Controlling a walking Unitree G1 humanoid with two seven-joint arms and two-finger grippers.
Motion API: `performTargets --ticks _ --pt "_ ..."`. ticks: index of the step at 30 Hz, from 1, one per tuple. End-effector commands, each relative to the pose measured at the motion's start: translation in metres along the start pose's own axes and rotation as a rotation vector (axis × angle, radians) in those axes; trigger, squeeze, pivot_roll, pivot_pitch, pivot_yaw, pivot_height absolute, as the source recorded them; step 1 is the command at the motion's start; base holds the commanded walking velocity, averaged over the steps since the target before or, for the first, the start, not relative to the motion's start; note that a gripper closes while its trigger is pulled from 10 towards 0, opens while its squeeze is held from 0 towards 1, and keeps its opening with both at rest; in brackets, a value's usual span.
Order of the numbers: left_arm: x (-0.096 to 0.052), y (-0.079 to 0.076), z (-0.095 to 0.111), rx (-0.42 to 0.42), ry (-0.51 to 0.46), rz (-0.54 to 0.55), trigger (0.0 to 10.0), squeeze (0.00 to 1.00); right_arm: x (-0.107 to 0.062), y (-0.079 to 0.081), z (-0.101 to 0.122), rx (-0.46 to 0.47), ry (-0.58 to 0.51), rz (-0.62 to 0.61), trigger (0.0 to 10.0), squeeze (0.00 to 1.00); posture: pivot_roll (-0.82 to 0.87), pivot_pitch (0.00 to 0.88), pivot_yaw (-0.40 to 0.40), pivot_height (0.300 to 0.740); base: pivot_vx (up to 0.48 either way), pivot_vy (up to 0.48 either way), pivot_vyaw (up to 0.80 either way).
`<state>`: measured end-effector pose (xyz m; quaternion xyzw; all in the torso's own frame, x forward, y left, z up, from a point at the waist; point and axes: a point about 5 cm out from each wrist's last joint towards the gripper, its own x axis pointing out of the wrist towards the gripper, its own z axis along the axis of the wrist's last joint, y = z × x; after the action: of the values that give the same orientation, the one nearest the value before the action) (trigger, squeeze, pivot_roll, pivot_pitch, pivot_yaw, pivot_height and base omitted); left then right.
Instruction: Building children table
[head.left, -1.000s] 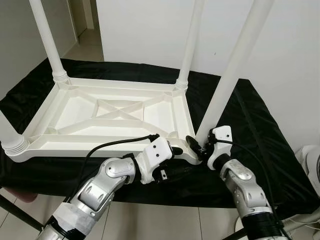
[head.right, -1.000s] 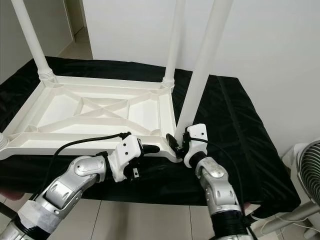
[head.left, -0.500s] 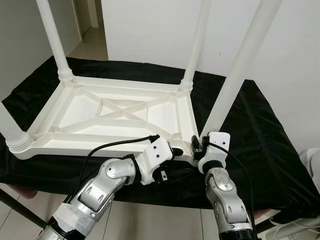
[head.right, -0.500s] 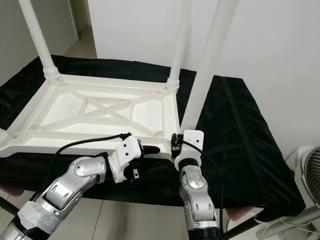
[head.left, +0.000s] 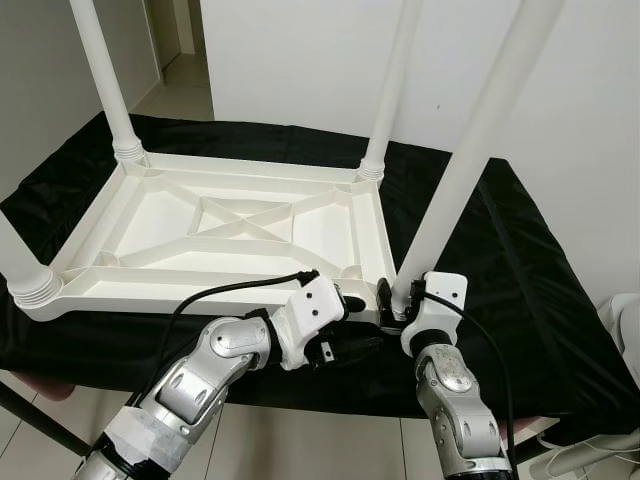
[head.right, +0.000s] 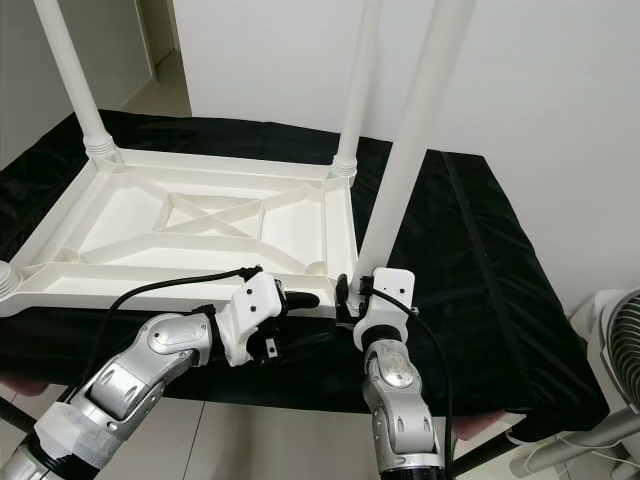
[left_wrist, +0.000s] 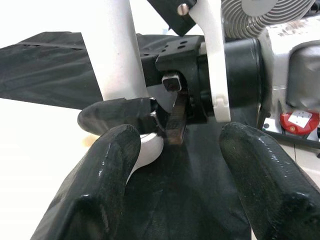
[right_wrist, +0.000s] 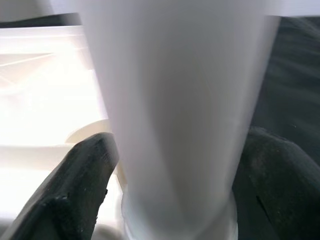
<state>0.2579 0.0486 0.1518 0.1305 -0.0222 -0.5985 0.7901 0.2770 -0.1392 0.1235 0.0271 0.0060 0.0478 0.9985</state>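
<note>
Children's table (head.left: 240, 225) lies inverted on the bench (head.left: 520, 270); right pincer (head.left: 398, 303) clamps near-corner leg (head.left: 470, 160) base to seat it; left pincer (head.left: 352, 302), open, steadies alongside.

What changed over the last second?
The right pincer swung in from the right of the near leg and now straddles its base, a finger on each side. The left pincer stayed at the tabletop edge, and the upturned table on the black cloth did not shift.
</note>
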Motion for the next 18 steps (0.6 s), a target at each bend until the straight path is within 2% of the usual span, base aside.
performTargets --ticks 1,4,7,8,12,16,17,18 --pt "0.000 -0.007 -0.001 0.008 0.007 -0.075 10.0 0.00 0.002 -0.010 0.005 -0.013 -0.019 0.072 10.0 0.00 -0.11 0.000 -0.060 0.740 0.000 0.000 0.00" --pt "0.000 -0.007 -0.001 0.007 0.008 -0.075 10.0 0.00 0.003 -0.013 0.005 -0.024 -0.022 0.101 10.0 0.00 -0.11 0.000 -0.060 0.740 0.000 0.000 0.00" --pt "-0.004 -0.007 0.000 0.008 0.015 -0.084 10.0 0.00 0.010 -0.019 0.009 -0.089 -0.026 0.268 10.0 0.00 -0.11 0.000 -0.052 0.740 0.000 0.000 0.00" --pt "-0.004 -0.007 0.000 0.008 0.015 -0.084 10.0 0.00 0.010 -0.019 0.009 -0.089 -0.026 0.268 10.0 0.00 -0.11 0.000 -0.052 0.740 0.000 0.000 0.00" --pt "-0.005 -0.004 0.001 0.009 0.015 -0.070 10.0 0.00 0.021 -0.019 0.012 -0.140 -0.025 0.404 10.0 0.00 -0.11 0.000 -0.057 0.740 0.000 0.000 0.00" --pt "-0.005 -0.003 0.001 0.011 0.016 -0.066 10.0 0.00 0.027 -0.018 0.012 -0.171 -0.016 0.460 10.0 0.00 -0.10 0.000 -0.057 0.740 0.000 0.000 0.00" --pt "-0.005 -0.003 0.002 0.012 0.016 -0.063 10.0 0.00 0.030 -0.016 0.010 -0.184 -0.003 0.494 8.3 0.00 -0.10 0.000 -0.057 0.740 0.000 0.000 0.00" --pt "-0.005 -0.003 0.002 0.012 0.016 -0.063 10.0 0.00 0.030 -0.016 0.010 -0.184 -0.003 0.494 8.3 0.00 -0.10 0.000 -0.057 0.740 0.000 0.000 0.00"
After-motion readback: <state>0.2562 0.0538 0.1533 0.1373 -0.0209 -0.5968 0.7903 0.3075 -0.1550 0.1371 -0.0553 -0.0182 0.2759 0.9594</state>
